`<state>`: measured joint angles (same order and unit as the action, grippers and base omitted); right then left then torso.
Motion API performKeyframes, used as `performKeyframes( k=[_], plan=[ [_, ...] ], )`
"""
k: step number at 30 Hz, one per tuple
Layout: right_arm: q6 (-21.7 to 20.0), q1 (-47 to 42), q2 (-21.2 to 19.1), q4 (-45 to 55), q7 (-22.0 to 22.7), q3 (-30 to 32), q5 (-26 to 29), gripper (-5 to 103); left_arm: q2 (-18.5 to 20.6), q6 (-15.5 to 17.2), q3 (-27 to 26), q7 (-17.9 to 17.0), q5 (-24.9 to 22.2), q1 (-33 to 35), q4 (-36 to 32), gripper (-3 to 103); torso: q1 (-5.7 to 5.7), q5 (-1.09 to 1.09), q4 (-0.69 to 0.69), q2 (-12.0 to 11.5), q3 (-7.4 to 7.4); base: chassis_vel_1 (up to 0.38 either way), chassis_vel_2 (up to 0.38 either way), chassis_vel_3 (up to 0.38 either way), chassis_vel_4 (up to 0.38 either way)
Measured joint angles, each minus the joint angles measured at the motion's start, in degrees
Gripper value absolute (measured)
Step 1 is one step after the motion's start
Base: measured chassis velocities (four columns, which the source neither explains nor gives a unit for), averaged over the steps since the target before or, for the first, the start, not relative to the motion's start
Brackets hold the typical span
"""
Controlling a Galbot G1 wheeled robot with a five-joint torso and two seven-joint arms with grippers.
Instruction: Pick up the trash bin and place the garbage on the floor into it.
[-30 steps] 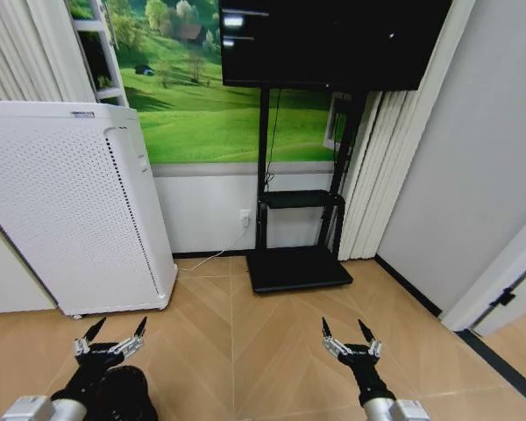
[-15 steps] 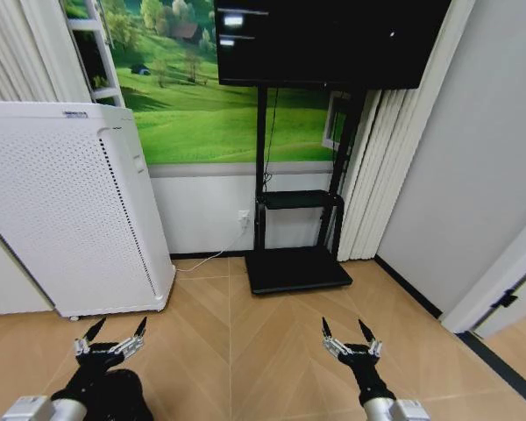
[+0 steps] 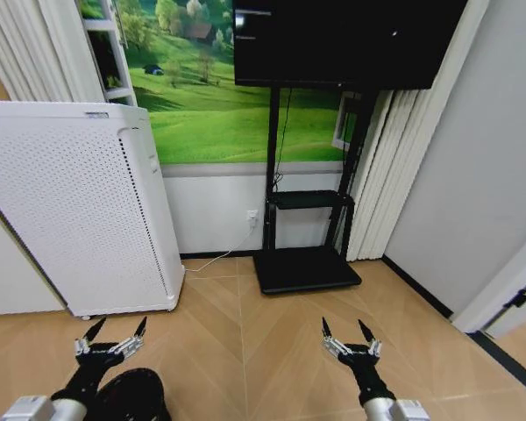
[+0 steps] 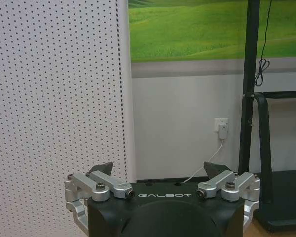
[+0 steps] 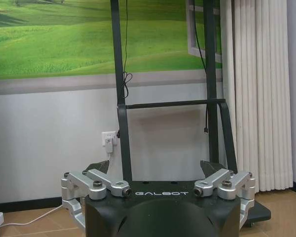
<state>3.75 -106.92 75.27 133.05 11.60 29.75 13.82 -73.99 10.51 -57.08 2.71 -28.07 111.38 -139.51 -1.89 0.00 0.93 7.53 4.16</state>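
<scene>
- In the head view, you are looking at a wooden floor (image 3: 245,342) with both arms held low in front of you. The left gripper (image 3: 111,337) is hanging above the floor with its jaws spread wide and nothing between them. The right gripper (image 3: 350,334) is doing the same on the other side, jaws wide and empty. The trash bin (image 3: 133,396) is sitting at the bottom edge, just under your left arm; you are seeing only its dark round top. The white perforated appliance (image 3: 79,206) is standing on your left against the wall, and the black TV stand (image 3: 305,267) is standing ahead, under the screen (image 3: 346,39).
- In the left wrist view, the left gripper (image 4: 163,173) is pointing at the appliance (image 4: 54,113) and the wall socket (image 4: 221,129). Its fingertips (image 4: 102,168) are standing far apart.
- In the right wrist view, the right gripper (image 5: 158,167) is facing the stand (image 5: 121,98) and the white curtain (image 5: 256,89). Its fingertips (image 5: 212,168) are also wide apart, holding nothing.
</scene>
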Motion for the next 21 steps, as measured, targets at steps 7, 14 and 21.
performKeyframes(
  k=[7, 14, 21],
  plan=[
    [0.00, 0.00, -0.01, -0.01, 0.00, 0.02, 0.00, 100, 0.00, 0.00, 0.00, 0.01, 0.00, 0.00, 0.00, 100, 0.00, 0.03, 0.00, 0.00, 0.01, -0.025, -0.031, 0.027, 0.033],
    [0.00, 0.00, 0.00, 0.00, 0.00, 0.01, 0.00, 100, 0.00, 0.00, 0.01, 0.01, 0.00, 0.00, 0.00, 100, 0.00, 0.01, 0.00, 0.01, 0.01, 0.000, 0.000, 0.000, 0.000],
    [0.00, 0.00, -0.01, 0.00, 0.00, 0.01, 0.00, 100, 0.00, 0.00, 0.01, 0.01, 0.00, 0.00, 0.00, 100, 0.00, 0.00, 0.00, 0.01, 0.01, 0.052, 0.056, -0.052, -0.053]
  ],
)
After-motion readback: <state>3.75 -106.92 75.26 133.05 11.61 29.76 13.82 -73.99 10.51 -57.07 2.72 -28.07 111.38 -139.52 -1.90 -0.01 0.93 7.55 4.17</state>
